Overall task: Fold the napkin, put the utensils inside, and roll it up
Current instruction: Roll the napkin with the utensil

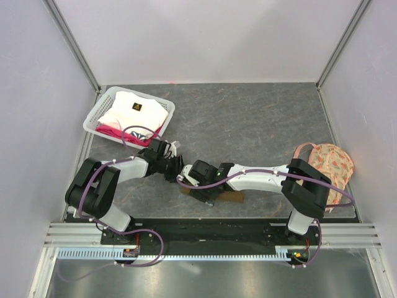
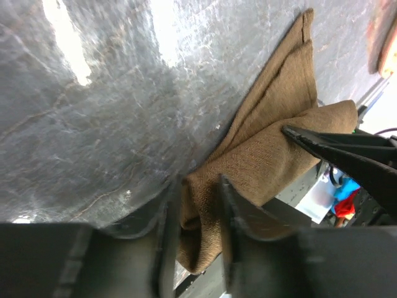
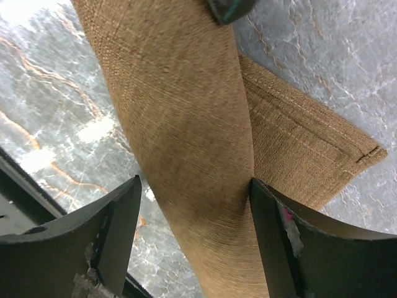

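Note:
The olive-brown napkin (image 1: 234, 197) lies bunched near the table's front edge, mostly under my right arm. In the left wrist view a fold of the napkin (image 2: 279, 136) sits between the fingers of my left gripper (image 2: 195, 186), whose jaws stand a little apart with a dark gap beside the cloth. In the right wrist view a thick rolled band of the napkin (image 3: 186, 124) runs between the wide-open jaws of my right gripper (image 3: 195, 182); one finger touches it, the other stands off. Both grippers (image 1: 180, 166) (image 1: 200, 188) meet at mid-table. No utensils are in sight.
A white basket (image 1: 99, 115) at the back left holds a white cloth (image 1: 133, 108) and something pink. A peach floral fabric piece (image 1: 329, 164) lies at the right edge. The black front rail (image 1: 205, 226) runs just below the napkin.

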`<state>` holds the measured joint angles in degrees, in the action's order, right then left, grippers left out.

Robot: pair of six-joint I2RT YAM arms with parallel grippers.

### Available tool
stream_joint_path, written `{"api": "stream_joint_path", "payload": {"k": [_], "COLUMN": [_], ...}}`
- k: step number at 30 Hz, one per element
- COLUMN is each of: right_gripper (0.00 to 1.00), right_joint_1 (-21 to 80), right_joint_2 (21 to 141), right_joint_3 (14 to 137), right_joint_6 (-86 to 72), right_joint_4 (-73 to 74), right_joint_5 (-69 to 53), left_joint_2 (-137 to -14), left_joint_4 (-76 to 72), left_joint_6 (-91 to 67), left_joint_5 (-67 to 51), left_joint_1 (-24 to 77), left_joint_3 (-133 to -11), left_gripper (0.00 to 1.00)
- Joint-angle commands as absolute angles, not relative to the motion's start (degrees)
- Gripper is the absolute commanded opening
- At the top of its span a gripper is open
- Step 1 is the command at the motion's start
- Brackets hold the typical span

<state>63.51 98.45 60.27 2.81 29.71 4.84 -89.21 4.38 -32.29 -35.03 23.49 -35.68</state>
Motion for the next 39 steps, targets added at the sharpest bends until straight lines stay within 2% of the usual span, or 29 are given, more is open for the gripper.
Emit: {"api": "stream_joint_path", "payload": {"k": [1,3,6,7,10,13,29,34,39], "right_gripper": [0.75,0.72,0.62,0.56,0.49,0.44,0.41,0.42,0.42], "right_joint_1": [62.67,62.05,61.53,61.44,61.08,60.29,49.14,45.45,42.72], "right_joint_2": [100.19,100.55,100.9,100.99,100.99,101.42,106.52,110.3,113.64], "right_joint_3": [58.98,58.71,58.71,58.97,59.85,60.82,68.2,68.82,70.05], "right_joint_6": [2.72,2.81,2.9,2.99,2.99,3.08,5.44,5.89,6.33], "right_joint_4": [28.74,28.83,29.44,29.88,30.93,32.51,43.59,45.08,45.79], "right_joint_5": [4.05,2.38,0.09,0.17,-3.86,-7.29,-31.0,-37.43,-44.37], "left_joint_2": [-86.58,-85.52,-82.89,-82.36,-80.34,-78.23,-58.63,-59.67,-62.75], "left_joint_4": [5.97,7.55,8.96,9.66,10.37,10.02,-0.87,-9.04,-10.11], "left_joint_6": [-30.5,-30.32,-30.15,-30.15,-30.41,-31.02,-34.45,-34.54,-34.37], "left_joint_5": [-32.09,-29.37,-25.94,-25.23,-23.3,-22.15,-26.01,-35.58,-36.83], "left_joint_1": [23.56,23.47,23.47,23.38,23.2,23.29,23.29,23.38,23.64], "left_joint_3": [-38.67,-39.2,-39.73,-39.73,-38.94,-37.19,-21.63,-19.42,-19.6], "left_gripper": [0.48,0.55,0.61,0.62,0.64,0.64,0.65,0.68,0.66]}}
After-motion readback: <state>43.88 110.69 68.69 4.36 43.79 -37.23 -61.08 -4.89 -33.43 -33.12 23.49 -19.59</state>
